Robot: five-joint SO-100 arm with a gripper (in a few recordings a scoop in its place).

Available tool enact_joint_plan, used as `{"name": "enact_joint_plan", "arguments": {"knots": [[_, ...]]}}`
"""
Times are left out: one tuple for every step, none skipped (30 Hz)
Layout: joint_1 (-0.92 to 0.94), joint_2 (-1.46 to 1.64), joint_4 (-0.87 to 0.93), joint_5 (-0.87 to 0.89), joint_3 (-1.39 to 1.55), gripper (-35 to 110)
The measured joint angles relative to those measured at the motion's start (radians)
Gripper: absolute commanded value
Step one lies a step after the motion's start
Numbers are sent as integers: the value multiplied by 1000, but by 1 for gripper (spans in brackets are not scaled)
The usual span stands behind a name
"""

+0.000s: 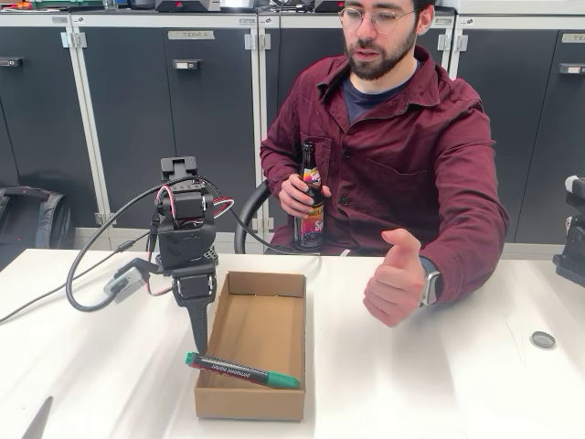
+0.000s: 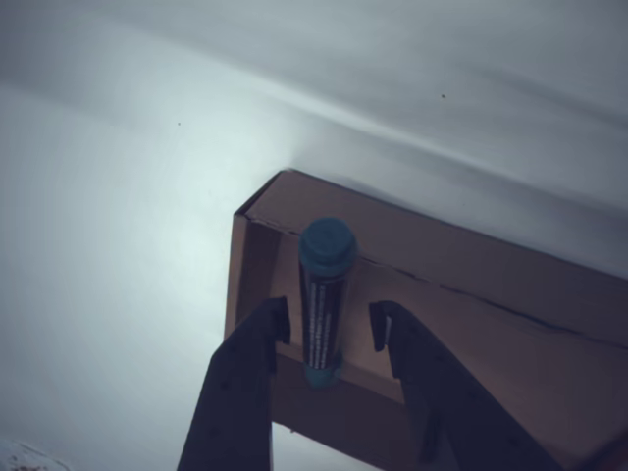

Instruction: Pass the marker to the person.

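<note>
The marker point(image 1: 242, 370), dark with green ends and white lettering, lies across the near end of the open cardboard box point(image 1: 259, 315), resting on its rims. My gripper point(image 1: 198, 346) points down at the marker's left end. In the wrist view the marker point(image 2: 324, 294) stands between my fingers point(image 2: 245, 373), with a gap on each side, so the gripper point(image 2: 329, 329) is open around it. The person point(image 1: 402, 137) sits behind the table. One hand point(image 1: 395, 279) is held out above the table to the right of the box, thumb up.
The person's other hand holds a brown glass bottle point(image 1: 311, 201) at the table's far edge. My cables point(image 1: 101, 265) loop to the left of the arm. A small round disc point(image 1: 543, 339) lies on the white table at the right. Dark cabinets stand behind.
</note>
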Motion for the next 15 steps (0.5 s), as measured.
{"name": "enact_joint_plan", "arguments": {"knots": [[3, 0, -11, -2, 2, 18], [6, -2, -15, -2, 2, 18], [8, -2, -17, -2, 2, 18], [9, -2, -20, -2, 2, 18], [9, -3, -21, -2, 2, 18], [9, -8, -21, -2, 2, 18], [8, -15, -21, -2, 2, 19], [8, -23, -26, -2, 2, 19], [9, -26, -32, 0, 2, 19], [9, -29, -35, 2, 2, 20], [8, -29, -40, 2, 2, 20], [6, -29, -40, 5, 2, 20], [3, -29, -40, 8, 2, 20], [-2, -29, -40, 11, 2, 20], [-6, -29, -40, 11, 2, 20]]}}
